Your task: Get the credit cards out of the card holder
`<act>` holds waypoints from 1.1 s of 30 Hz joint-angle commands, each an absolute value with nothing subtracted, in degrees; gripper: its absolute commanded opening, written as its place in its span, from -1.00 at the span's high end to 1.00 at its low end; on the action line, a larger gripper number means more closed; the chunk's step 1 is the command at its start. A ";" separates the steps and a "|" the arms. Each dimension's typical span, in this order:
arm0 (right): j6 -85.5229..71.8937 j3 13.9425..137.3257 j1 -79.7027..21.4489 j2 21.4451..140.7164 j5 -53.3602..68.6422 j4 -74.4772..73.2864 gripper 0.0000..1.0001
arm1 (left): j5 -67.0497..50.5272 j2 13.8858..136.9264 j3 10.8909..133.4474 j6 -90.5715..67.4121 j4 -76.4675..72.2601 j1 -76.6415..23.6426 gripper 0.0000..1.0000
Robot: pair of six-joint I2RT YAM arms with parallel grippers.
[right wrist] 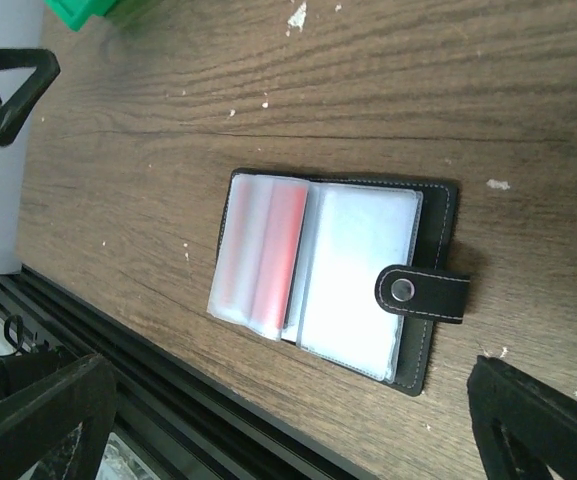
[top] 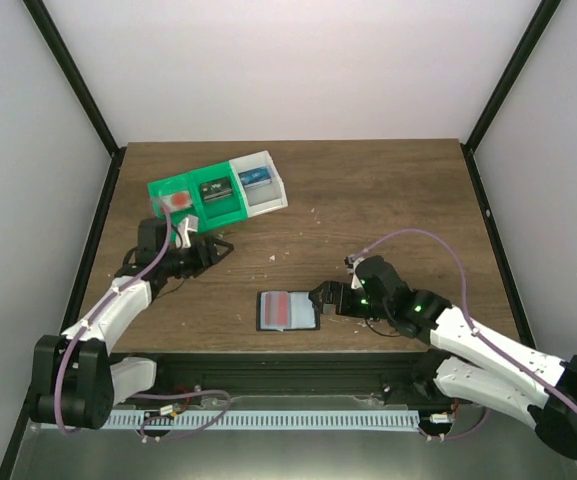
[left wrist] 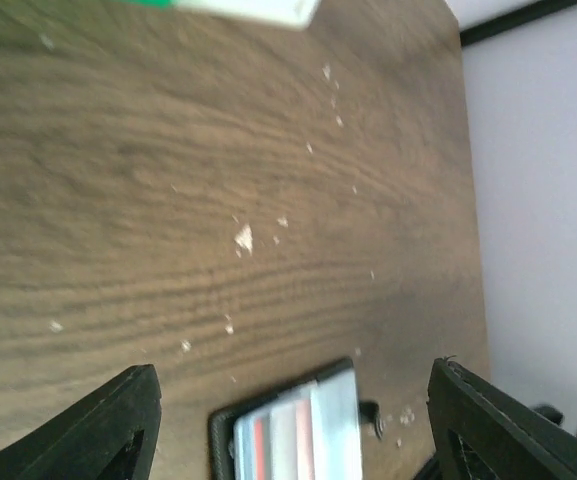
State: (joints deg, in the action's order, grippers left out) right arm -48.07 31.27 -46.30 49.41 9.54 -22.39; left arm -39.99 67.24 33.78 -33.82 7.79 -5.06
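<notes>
The black card holder (top: 288,310) lies open on the table near the front edge. Its clear pockets face up and its snap tab (right wrist: 423,293) points right. Red and pale credit cards (right wrist: 268,250) show through the left pockets. My right gripper (top: 323,298) hovers just right of the holder, open and empty; in its wrist view the holder (right wrist: 328,270) lies between and ahead of the fingers. My left gripper (top: 218,247) is open and empty by the tray, well left of the holder. The left wrist view shows the holder (left wrist: 298,430) blurred, low between its fingers.
A green-and-white three-compartment tray (top: 268,205) stands at the back left. It holds a reddish card (top: 175,202), a black item (top: 215,190) and a blue item (top: 255,178). White crumbs dot the wooden table (top: 388,200). A black frame rail runs along the near edge.
</notes>
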 commanded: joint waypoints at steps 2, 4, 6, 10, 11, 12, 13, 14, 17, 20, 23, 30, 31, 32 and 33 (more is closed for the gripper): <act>-52.27 33.85 -46.15 52.99 11.38 -19.84 -0.90 | -42.97 64.02 31.57 -34.65 7.13 -10.63 -0.47; -52.51 33.91 -46.19 54.84 13.23 -18.67 -0.83 | -43.28 63.65 30.58 -35.30 6.94 -12.80 -0.47; -52.75 34.20 -46.22 56.73 15.19 -17.31 -0.74 | -42.78 63.63 29.68 -36.53 6.64 -14.82 -0.49; -53.88 35.42 -46.23 60.32 16.89 -14.99 -0.58 | -43.06 63.90 28.01 -37.43 5.41 -17.21 -0.49; -54.27 35.90 -46.25 61.36 17.20 -14.69 -0.52 | -43.08 63.97 27.65 -37.50 5.09 -17.69 -0.49; -54.51 36.24 -46.23 62.47 17.54 -14.41 -0.44 | -43.38 64.04 27.02 -37.87 4.60 -18.01 -0.49; -54.76 36.63 -46.23 63.61 18.03 -13.92 -0.36 | -43.86 64.06 26.26 -38.40 3.77 -18.24 -0.47; -54.90 37.15 -46.23 65.37 18.77 -13.32 -0.27 | -44.48 64.07 25.46 -38.96 3.05 -18.40 -0.43; -54.91 38.14 -46.58 69.06 21.28 -10.88 0.00 | -45.61 63.47 22.63 -41.24 0.40 -18.67 -0.34; -55.32 39.22 -47.63 71.88 21.04 -9.16 0.21 | -45.79 62.32 19.57 -43.93 -3.12 -18.84 -0.29; -55.55 41.40 -47.85 75.61 19.72 -10.57 0.24 | -46.38 62.94 17.66 -45.38 -6.88 -18.81 -0.28; -54.89 44.76 -48.78 82.57 20.36 -10.34 0.28 | -47.90 65.81 16.38 -46.57 -10.75 -18.90 -0.19; -54.62 45.34 -48.92 83.54 20.38 -10.67 0.28 | -47.90 66.09 16.04 -46.92 -11.30 -18.90 -0.18; -54.49 45.81 -49.07 84.50 20.26 -10.98 0.29 | -48.04 66.47 15.71 -47.12 -11.82 -18.90 -0.17; -54.39 46.07 -49.15 85.27 20.22 -11.10 0.29 | -48.27 66.71 15.37 -47.43 -12.33 -18.95 -0.18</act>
State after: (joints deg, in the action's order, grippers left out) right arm -55.07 42.98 -48.31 82.67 20.03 -10.76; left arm -46.76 65.63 16.93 -46.06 -8.12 -18.70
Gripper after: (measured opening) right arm 0.358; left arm 0.590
